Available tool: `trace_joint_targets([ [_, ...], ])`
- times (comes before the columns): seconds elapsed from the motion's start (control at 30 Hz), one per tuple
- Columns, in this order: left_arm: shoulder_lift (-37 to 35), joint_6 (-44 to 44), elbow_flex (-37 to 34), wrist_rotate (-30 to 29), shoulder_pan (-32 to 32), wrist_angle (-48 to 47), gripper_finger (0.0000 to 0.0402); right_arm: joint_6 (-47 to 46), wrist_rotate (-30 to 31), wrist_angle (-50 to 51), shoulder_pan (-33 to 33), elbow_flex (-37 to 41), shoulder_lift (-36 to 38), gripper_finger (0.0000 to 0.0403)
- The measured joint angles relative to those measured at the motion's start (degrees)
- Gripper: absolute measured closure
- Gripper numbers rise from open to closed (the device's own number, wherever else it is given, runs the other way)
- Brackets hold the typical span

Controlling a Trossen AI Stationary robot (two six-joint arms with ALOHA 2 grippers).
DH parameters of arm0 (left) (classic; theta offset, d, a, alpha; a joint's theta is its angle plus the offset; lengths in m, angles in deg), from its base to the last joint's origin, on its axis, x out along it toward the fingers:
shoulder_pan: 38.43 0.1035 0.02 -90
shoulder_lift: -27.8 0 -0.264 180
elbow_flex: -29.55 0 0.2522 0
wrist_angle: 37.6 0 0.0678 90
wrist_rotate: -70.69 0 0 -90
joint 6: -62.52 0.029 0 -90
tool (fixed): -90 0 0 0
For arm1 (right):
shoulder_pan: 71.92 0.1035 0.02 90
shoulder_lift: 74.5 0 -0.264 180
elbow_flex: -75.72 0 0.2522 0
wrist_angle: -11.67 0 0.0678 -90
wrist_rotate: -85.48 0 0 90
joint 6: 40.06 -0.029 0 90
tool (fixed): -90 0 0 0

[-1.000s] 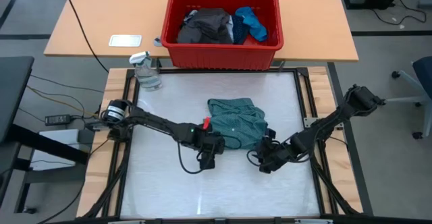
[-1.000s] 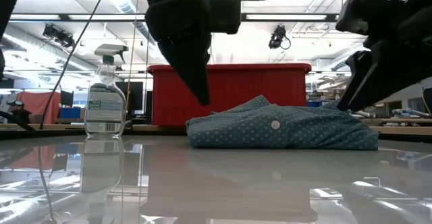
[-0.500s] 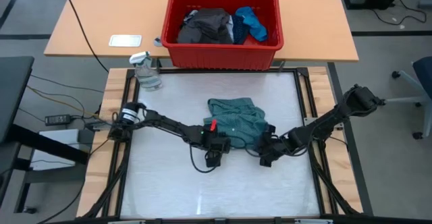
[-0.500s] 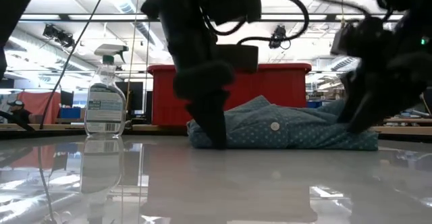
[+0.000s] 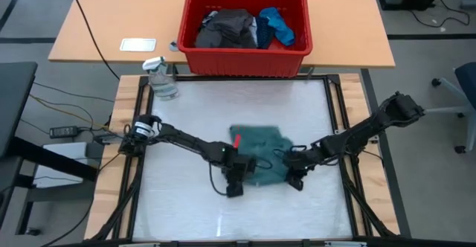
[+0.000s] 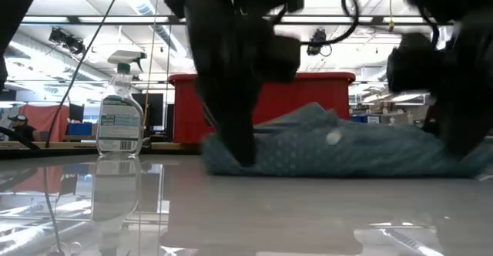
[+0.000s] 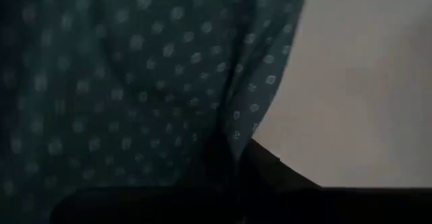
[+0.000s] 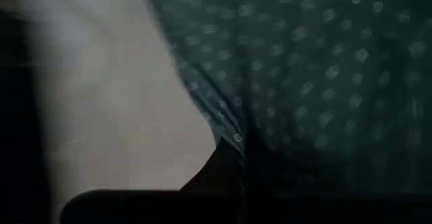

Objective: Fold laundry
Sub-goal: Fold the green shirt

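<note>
Teal-green dotted shirt (image 5: 262, 149) lies folded on the white table (image 5: 186, 113), its near edge pinched between both sets of fingers. Left gripper (image 5: 236, 178) is clamped on the hem at one corner, and right gripper (image 5: 294, 174) is clamped on the other, cloth stretched between them.

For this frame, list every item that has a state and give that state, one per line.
Teal dotted shirt: folded on the white table, pinched at its near edge on both sides.
Left gripper: shut on the shirt's near left edge.
Right gripper: shut on the shirt's near right edge.
Red bin: open-topped, holding a dark grey piece and a bright blue piece.
Spray bottle: upright, capped.
</note>
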Motion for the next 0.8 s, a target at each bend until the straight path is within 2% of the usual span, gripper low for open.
trace_joint_targets([
  [0.1, -3.7, -2.1, 4.0, 6.8, -1.2, -2.8, 0.0385, -4.3, -5.1, -0.9, 2.2, -3.9, 4.2, 0.0391],
  [0.23, -7.9, -0.5, 11.3, 5.2, -1.4, -10.2, 0.0387, -5.2, -5.0, 0.6, 3.3, -7.7, 9.6, 0.0391],
  [0.4, -9.5, 4.9, 16.9, 1.8, 2.8, -17.8, 0.0388, -1.4, -2.7, 3.6, -2.5, -7.2, 13.0, 0.0391],
  [0.53, -7.8, 7.5, 12.5, 2.1, 7.2, -18.0, 0.0389, -0.4, -6.2, 7.6, -9.0, -4.0, 9.2, 0.0391],
  [0.67, -5.7, 5.8, 4.1, 10.2, 11.2, -12.5, 0.0389, -1.5, -5.7, 6.7, -11.2, -1.5, 6.3, 0.0391],
  [0.8, -5.5, 3.7, -2.3, 13.6, 14.3, -6.7, 0.0389, -1.2, -3.7, 5.6, -12.3, -1.1, 4.1, 0.0391],
])
